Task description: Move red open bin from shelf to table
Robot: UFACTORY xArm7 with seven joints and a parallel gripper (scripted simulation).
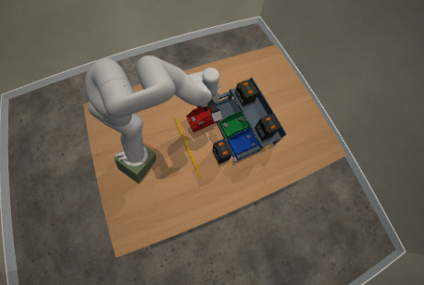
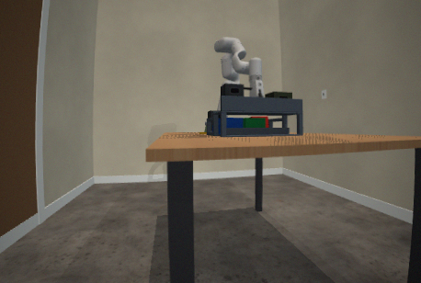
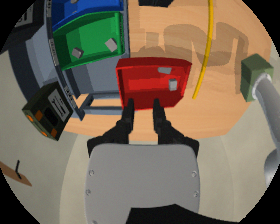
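The red open bin (image 1: 196, 120) (image 3: 151, 86) is in front of the shelf (image 1: 259, 112) (image 3: 93, 80), with its rear end close to the shelf's front edge. Whether it touches the shelf or lies fully flat is unclear. Two grey parts show in it. In the exterior view only a bit of red shows behind the shelf. My gripper (image 3: 143, 105) is partly open, fingers apart, with its tips at the bin's near side wall. The green bin (image 1: 234, 125) (image 3: 93, 40) and the blue bin (image 1: 243, 144) (image 3: 83, 11) stand side by side on the shelf and look level.
A dark box (image 1: 221, 151) stands on the table (image 1: 153, 216) in front of the shelf beside the blue bin. Two more dark boxes (image 1: 247, 92) (image 1: 267, 125) stand on the shelf's upper level. A yellow strip (image 1: 187, 148) (image 3: 209, 45) lies between the red bin and the arm's green base (image 1: 135, 167).
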